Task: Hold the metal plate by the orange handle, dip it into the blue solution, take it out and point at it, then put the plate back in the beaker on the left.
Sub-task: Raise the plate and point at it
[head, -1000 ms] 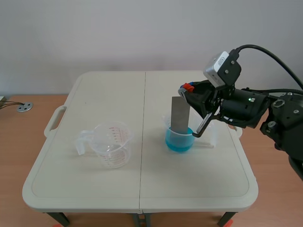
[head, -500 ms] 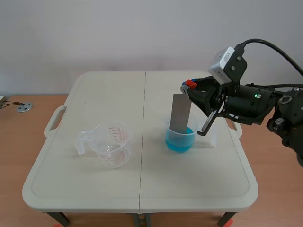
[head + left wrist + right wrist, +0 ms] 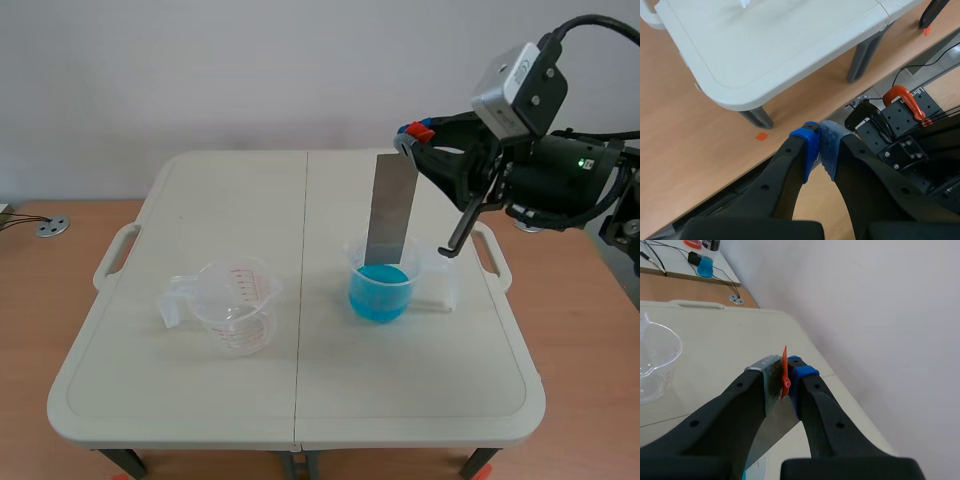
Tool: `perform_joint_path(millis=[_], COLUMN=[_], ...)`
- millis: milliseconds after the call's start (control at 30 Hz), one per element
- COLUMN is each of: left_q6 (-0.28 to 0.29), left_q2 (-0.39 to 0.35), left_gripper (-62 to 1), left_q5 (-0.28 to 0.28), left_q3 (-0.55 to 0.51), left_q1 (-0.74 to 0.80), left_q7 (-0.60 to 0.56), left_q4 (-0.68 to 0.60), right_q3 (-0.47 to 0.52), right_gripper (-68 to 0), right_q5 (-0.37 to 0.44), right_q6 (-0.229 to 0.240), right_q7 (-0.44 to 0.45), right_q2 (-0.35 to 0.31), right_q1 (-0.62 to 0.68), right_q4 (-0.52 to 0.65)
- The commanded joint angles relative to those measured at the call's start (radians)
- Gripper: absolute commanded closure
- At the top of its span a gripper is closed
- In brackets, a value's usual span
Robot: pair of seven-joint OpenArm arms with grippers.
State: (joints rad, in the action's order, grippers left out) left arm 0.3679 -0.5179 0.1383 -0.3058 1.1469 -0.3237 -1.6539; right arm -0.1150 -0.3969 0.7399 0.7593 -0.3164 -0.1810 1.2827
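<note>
Scene view, right hand [image 3: 411,137] clamps handle [image 3: 422,129] of plate [image 3: 390,210] over solution [image 3: 379,292], left hand [image 3: 820,150] closed

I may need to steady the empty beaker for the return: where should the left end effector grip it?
Probably its handle, from the robot's left: the beaker stands upright, handle sticking out toward that side, leaving the mouth free for the plate.
</note>
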Motion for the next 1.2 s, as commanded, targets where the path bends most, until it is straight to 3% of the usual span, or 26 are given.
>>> perform_joint_path(millis=[0,600,800,1033,1167], left_q6=[0.005,0.013,0.025,0.074,0.093], left_q2=[0.008,0.007,-0.001,-0.005,-0.024], left_gripper=[-1.5,-1.5,-1.5,-1.5,-1.5], left_q5=[0.006,0.006,0.006,-0.002,-0.015], left_q3=[0.003,0.003,0.003,0.019,0.102], left_q1=[-0.003,-0.026,-0.165,-0.389,-0.540], left_q7=[-0.015,-0.016,-0.010,0.123,0.198], left_q4=[-0.011,-0.012,-0.024,-0.075,-0.075], right_q3=[0.010,0.070,0.070,0.070,0.070], right_gripper=[-1.3,-1.3,-1.3,-1.3,-1.3], right_q5=[0.016,0.023,0.023,0.023,0.023], right_q6=[0.006,0.006,0.006,0.006,0.006], right_q7=[0.017,-0.002,-0.005,-0.012,-0.014], right_q2=[-0.016,-0.016,-0.016,-0.016,-0.016], right_q1=[-0.010,0.004,0.003,0.003,0.003], right_q4=[0.037,0.197,0.226,0.277,0.303])
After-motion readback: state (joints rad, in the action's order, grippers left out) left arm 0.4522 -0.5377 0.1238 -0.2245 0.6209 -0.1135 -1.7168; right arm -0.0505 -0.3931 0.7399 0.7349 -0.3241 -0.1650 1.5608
